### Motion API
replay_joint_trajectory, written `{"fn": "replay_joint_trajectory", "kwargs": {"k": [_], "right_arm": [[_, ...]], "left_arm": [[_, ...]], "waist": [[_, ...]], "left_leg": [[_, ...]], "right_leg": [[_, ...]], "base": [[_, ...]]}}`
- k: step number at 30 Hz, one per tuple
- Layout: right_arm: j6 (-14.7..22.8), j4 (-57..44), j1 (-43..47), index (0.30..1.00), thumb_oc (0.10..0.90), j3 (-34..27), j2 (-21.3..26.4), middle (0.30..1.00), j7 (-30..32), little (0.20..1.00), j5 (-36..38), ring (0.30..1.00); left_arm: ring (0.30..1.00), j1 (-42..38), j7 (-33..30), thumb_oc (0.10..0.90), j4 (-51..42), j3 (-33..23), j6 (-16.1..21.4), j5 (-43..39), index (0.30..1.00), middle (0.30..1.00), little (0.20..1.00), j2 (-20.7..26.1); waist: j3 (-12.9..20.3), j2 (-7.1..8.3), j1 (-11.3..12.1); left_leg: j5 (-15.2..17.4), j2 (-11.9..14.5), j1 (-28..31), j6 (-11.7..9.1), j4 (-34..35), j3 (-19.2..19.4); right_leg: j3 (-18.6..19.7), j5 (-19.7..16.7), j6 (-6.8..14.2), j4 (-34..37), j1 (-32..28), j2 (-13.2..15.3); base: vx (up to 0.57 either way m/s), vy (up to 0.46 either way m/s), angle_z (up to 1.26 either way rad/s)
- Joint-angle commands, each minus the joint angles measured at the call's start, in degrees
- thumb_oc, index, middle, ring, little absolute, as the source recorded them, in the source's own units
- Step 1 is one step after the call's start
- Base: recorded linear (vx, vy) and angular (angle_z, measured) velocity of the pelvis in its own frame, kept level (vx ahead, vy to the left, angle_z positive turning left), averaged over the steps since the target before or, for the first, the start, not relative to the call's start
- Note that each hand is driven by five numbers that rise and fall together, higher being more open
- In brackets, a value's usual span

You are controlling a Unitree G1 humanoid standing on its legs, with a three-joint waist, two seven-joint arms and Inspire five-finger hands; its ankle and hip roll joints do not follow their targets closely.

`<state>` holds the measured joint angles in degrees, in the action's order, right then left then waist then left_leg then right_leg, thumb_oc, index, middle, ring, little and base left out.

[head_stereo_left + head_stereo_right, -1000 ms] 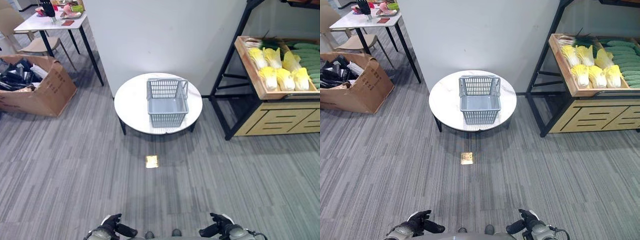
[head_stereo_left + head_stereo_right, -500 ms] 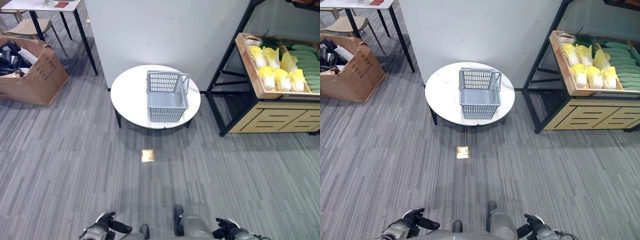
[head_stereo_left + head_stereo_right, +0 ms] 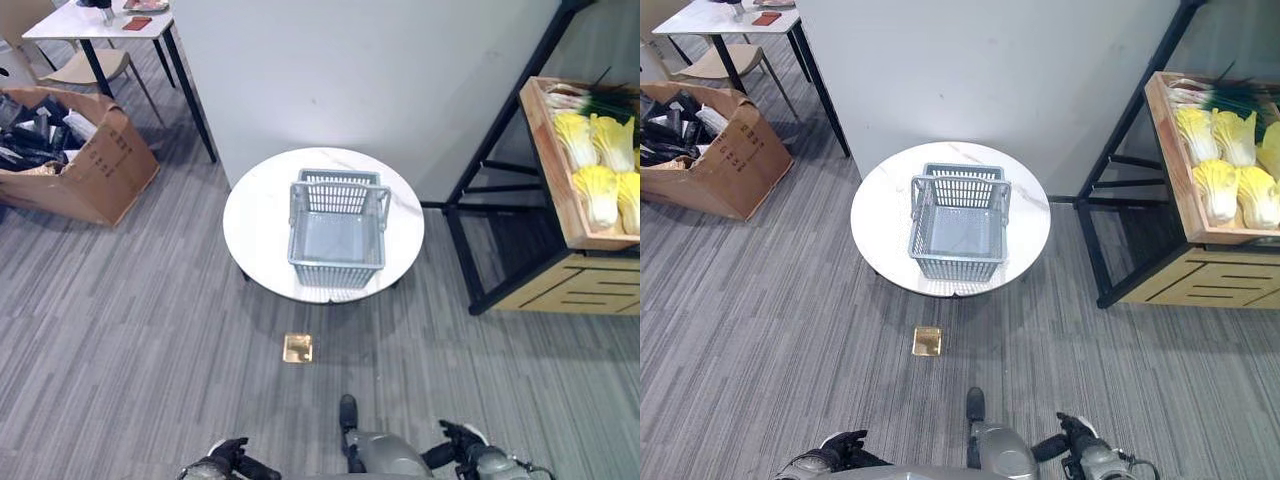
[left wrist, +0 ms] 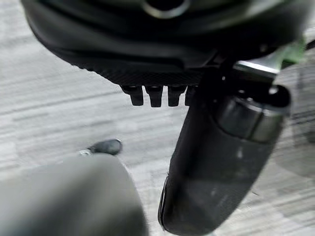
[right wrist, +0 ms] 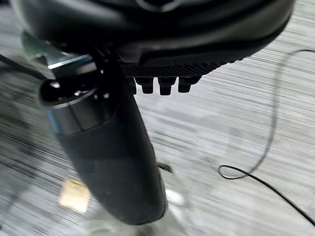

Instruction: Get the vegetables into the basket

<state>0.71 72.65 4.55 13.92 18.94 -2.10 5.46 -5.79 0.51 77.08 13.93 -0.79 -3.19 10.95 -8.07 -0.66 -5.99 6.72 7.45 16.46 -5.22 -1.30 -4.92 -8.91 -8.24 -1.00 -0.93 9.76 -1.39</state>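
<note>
Vegetables (image 3: pixel 1225 165), yellow-leaved heads beside green stalks, lying in wooden crate (image 3: pixel 1175 185) on black shelf rack (image 3: pixel 480 250), well right of grey basket (image 3: pixel 337 232). Basket upright and empty on round white table (image 3: pixel 255 220), handle raised above its rim. Brass floor plate (image 3: pixel 298 348) just in front of table. Cardboard box (image 3: pixel 725 165) of dark items far to basket's left, white desk (image 3: pixel 95 25) behind box. Left hand (image 3: pixel 835 455) and right hand (image 3: pixel 1080 450) low, well short of basket, both relaxed with straight fingers (image 4: pixel 155 95), grasping nothing.
</note>
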Motion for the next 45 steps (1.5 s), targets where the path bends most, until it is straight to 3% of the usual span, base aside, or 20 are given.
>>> {"fn": "replay_joint_trajectory", "kwargs": {"k": [1, 3, 4, 6, 7, 10, 12, 14, 15, 20, 26, 30, 33, 39, 45], "right_arm": [[-0.1, 2.8, -1.6, 1.0, 0.9, 1.4, 0.3, 1.0, -0.1, 1.0, 2.2, 1.0], [-0.2, 2.5, -1.7, 1.0, 0.9, 1.4, 0.8, 1.0, -0.4, 1.0, 3.0, 1.0], [-0.3, 2.5, -1.9, 1.0, 0.9, 1.6, 0.8, 1.0, -0.4, 1.0, 3.1, 1.0], [-0.4, 2.3, -1.7, 1.0, 0.9, 2.1, 0.9, 1.0, -0.4, 1.0, 3.0, 1.0], [-0.6, 2.5, -1.7, 1.0, 0.9, 2.2, 1.2, 1.0, -0.4, 1.0, 2.7, 1.0], [-1.0, 3.3, -1.6, 1.0, 0.9, 1.8, 1.2, 1.0, -0.1, 1.0, 3.0, 1.0], [-1.2, 3.5, -1.6, 1.0, 0.9, 2.1, 1.2, 1.0, 0.1, 1.0, 2.2, 1.0], [-1.1, 3.4, -1.8, 1.0, 0.9, 2.6, 1.3, 1.0, 0.1, 1.0, 1.4, 1.0], [-1.0, 3.4, -1.8, 1.0, 0.9, 2.7, 1.4, 1.0, 0.1, 1.0, 1.2, 1.0], [-0.8, 3.6, -2.0, 1.0, 0.9, 2.8, 0.7, 1.0, 0.3, 1.0, 1.1, 1.0], [-0.7, 3.5, -1.5, 1.0, 0.9, 2.2, -0.8, 1.0, 0.4, 1.0, 3.3, 1.0], [0.0, 2.1, -1.2, 1.0, 0.9, -0.7, 0.6, 1.0, 1.3, 1.0, 6.6, 1.0], [1.4, -7.1, 0.2, 1.0, 0.9, -4.7, 4.2, 1.0, 3.8, 1.0, 9.7, 1.0], [4.4, -35.6, 2.4, 1.0, 0.9, -9.5, 10.3, 1.0, 7.5, 1.0, 9.3, 1.0], [5.7, -49.4, 8.2, 1.0, 0.9, -9.1, 13.1, 1.0, 10.0, 1.0, 4.9, 1.0]], "left_arm": [[1.0, 1.4, -0.2, 0.9, 0.2, 1.8, -0.3, 1.7, 1.0, 1.0, 1.0, 3.3], [1.0, 1.0, -0.3, 0.9, -0.1, 1.9, -0.4, 1.3, 1.0, 1.0, 1.0, 3.5], [1.0, 0.7, -0.2, 0.9, -0.4, 1.9, -0.4, 0.9, 1.0, 1.0, 1.0, 3.6], [1.0, -0.2, -0.5, 0.9, -1.0, 2.4, -0.4, 0.6, 1.0, 1.0, 1.0, 3.9], [1.0, -0.3, -0.6, 0.9, -1.2, 2.5, -0.5, 0.5, 1.0, 1.0, 1.0, 3.9], [1.0, 0.0, -1.0, 0.9, -1.1, 1.9, -0.7, -0.4, 1.0, 1.0, 1.0, 4.0], [1.0, 0.5, -1.3, 0.9, -0.6, 1.8, -0.8, 0.0, 1.0, 1.0, 1.0, 3.7], [1.0, 1.0, -1.7, 0.9, -0.2, 1.9, -0.6, 0.4, 1.0, 1.0, 1.0, 3.6], [1.0, 1.2, -1.8, 0.9, -0.1, 1.9, -0.5, 0.3, 1.0, 1.0, 1.0, 3.5], [1.0, 1.9, -1.7, 0.9, 0.5, 2.3, -0.5, 0.8, 1.0, 1.0, 1.0, 3.2], [1.0, 2.8, -2.3, 0.9, 1.7, 1.0, -0.6, 0.6, 1.0, 1.0, 1.0, 4.2], [1.0, 4.2, -2.3, 0.9, 2.6, -0.5, -0.6, 0.7, 1.0, 1.0, 1.0, 4.9], [1.0, 5.0, -2.3, 0.9, 2.1, -1.3, -0.4, 0.4, 1.0, 1.0, 1.0, 5.0], [1.0, 5.7, -3.0, 0.9, 0.6, -2.8, -0.8, 0.6, 1.0, 1.0, 1.0, 3.8], [1.0, 5.7, -3.8, 0.9, 0.2, -3.0, -1.5, 1.5, 1.0, 1.0, 1.0, 3.3]], "waist": [[1.1, 1.02, -1.6], [0.7, 1.4, -1.9], [0.2, 1.97, -1.2], [-1.0, 3.75, -0.8], [-1.4, 4.64, -0.2], [-1.3, 5.34, 1.0], [-0.9, 4.79, 2.3], [-0.6, 3.92, 3.6], [-0.5, 3.7, 3.9], [0.4, 3.11, 3.7], [1.2, 3.81, 4.3], [2.4, 4.52, 4.4], [3.0, 4.66, 4.0], [3.3, 4.52, 3.5], [3.7, 4.75, 4.7]], "left_leg": [[-2.4, -6.4, -0.7, 1.2, 1.4, 0.1], [-11.3, -6.2, -5.5, -3.4, -10.9, 0.6], [-13.1, -6.5, -8.4, -4.7, -16.3, 0.9], [-13.9, -6.7, -12.1, -4.1, -24.0, 4.1], [-14.1, -6.4, -14.5, -3.5, -24.5, 5.9], [-11.3, -3.3, -20.4, -1.4, -16.9, 11.1], [-9.8, -2.6, -20.6, -0.9, -8.4, 10.7], [-13.0, -2.5, -22.4, -1.2, -1.6, 7.3], [-13.7, -2.8, -22.5, -1.2, -0.4, 6.0], [-12.8, -3.0, -18.7, -0.7, 3.2, 7.0], [-10.6, -4.2, -14.8, 0.8, 5.8, 8.8], [-8.9, -4.7, -12.5, 1.5, 6.3, 9.7], [-8.1, -4.9, -11.5, 1.7, 6.3, 10.5], [-7.5, -5.0, -10.8, 1.9, 6.3, 11.8], [-7.1, -5.0, -10.5, 2.0, 6.3, 11.4]], "right_leg": [[3.2, -4.2, 7.7, -0.1, 5.2, 3.0], [2.1, -1.9, 5.4, 0.2, 1.4, 2.3], [2.2, -1.0, 5.0, 0.8, -0.8, 2.4], [2.2, -0.3, 3.9, 1.3, -3.0, 2.9], [2.1, 0.2, 3.8, 1.5, -4.2, 3.8], [3.3, 1.0, 4.9, 2.5, -6.9, 4.8], [4.7, 2.0, 5.7, 3.0, -8.4, 4.7], [6.6, 3.2, 5.9, 3.9, -10.1, 3.9], [7.4, 3.6, 5.8, 4.3, -11.0, 3.6], [8.8, 4.2, 6.0, 4.9, -11.3, 3.4], [10.5, 4.1, 7.3, 5.1, -11.5, 4.5], [12.2, 4.3, 8.0, 5.3, -12.4, 4.6], [13.2, 4.2, 8.4, 5.3, -12.5, 4.6], [14.2, 3.9, 8.8, 5.4, -12.1, 4.7], [13.5, 4.1, 8.9, 5.6, -12.7, 5.1]], "base": [[0.17, -0.159, 0.49], [0.16, -0.213, 0.39], [0.12, -0.196, 0.29], [0.14, -0.185, 0.15], [0.14, -0.148, -0.15], [0.2, -0.006, 0.01], [0.25, 0.086, -0.09], [0.23, 0.085, -0.45], [0.22, 0.065, -0.38], [0.11, 0.087, -0.67], [0.1, 0.115, -0.14], [0.12, 0.047, -0.25], [0.05, 0.044, -0.19], [0.02, 0.049, -0.18], [0.02, 0.014, -0.01]]}}
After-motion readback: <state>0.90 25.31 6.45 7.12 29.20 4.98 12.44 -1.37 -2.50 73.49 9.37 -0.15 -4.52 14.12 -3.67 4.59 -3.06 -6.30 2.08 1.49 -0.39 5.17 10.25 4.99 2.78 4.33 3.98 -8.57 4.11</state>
